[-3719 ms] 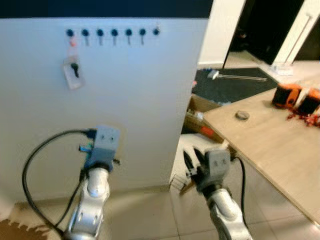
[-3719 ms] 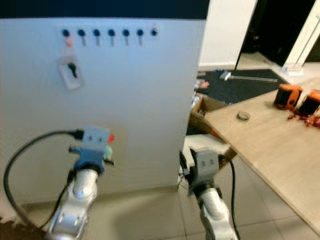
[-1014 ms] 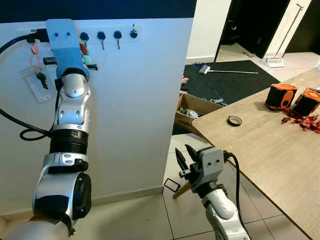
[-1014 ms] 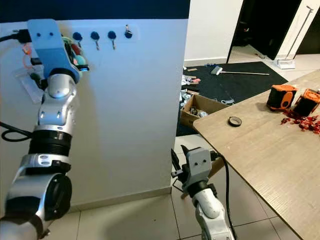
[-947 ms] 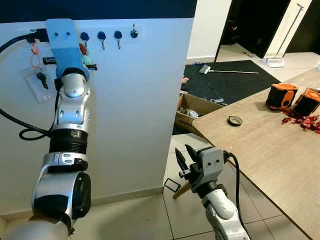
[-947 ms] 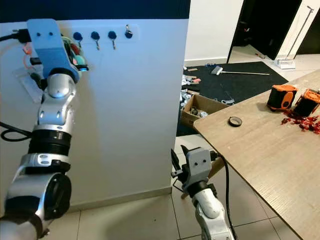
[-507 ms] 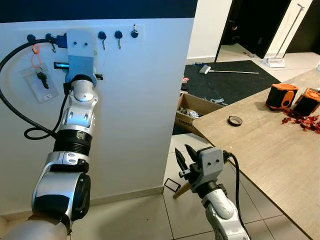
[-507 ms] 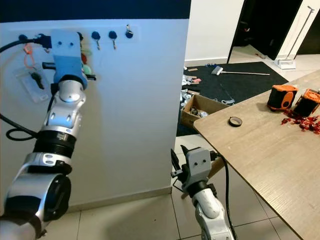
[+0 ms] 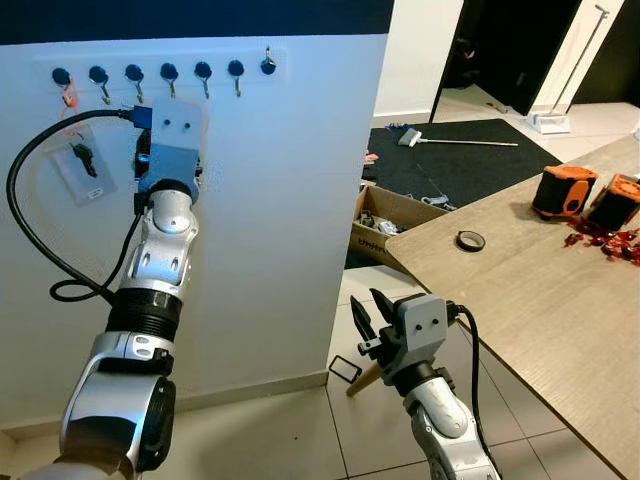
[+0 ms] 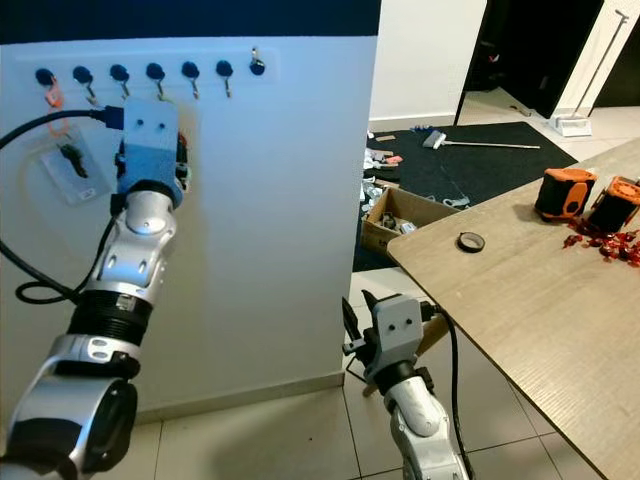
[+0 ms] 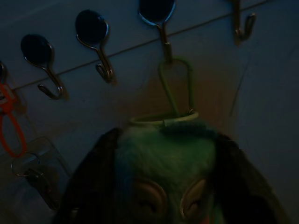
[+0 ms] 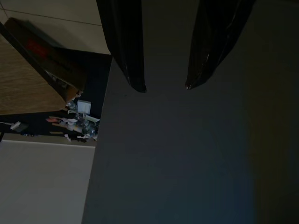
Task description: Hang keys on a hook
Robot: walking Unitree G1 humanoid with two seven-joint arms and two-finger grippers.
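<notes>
A row of several black-capped hooks (image 9: pixel 203 70) runs along the white wall. My left arm is raised to the wall, its wrist block (image 9: pixel 172 140) just under the row. My left gripper (image 11: pixel 166 140) is shut on a green plush keychain (image 11: pixel 163 163). The keychain's green loop (image 11: pixel 176 84) reaches up to the curl of the middle hook (image 11: pixel 161 28). An orange lanyard (image 9: pixel 68 95) with a key in a clear pouch (image 9: pixel 80 165) hangs at the row's left end. My right gripper (image 9: pixel 365 315) hangs low beside the table, open, with nothing between its fingers (image 12: pixel 126 46).
A wooden table (image 9: pixel 520 280) fills the right side, carrying two orange-black tools (image 9: pixel 560 192) and a small roll of black tape (image 9: pixel 468 241). A cardboard box (image 9: pixel 390 215) and a dark mat (image 9: pixel 470 160) lie past the wall's corner. A small black frame (image 9: pixel 343 370) lies on the tiled floor.
My left arm rose from low to the hook row, then over the last second shifted right and dropped a little, uncovering the hooks. The right arm has stayed put.
</notes>
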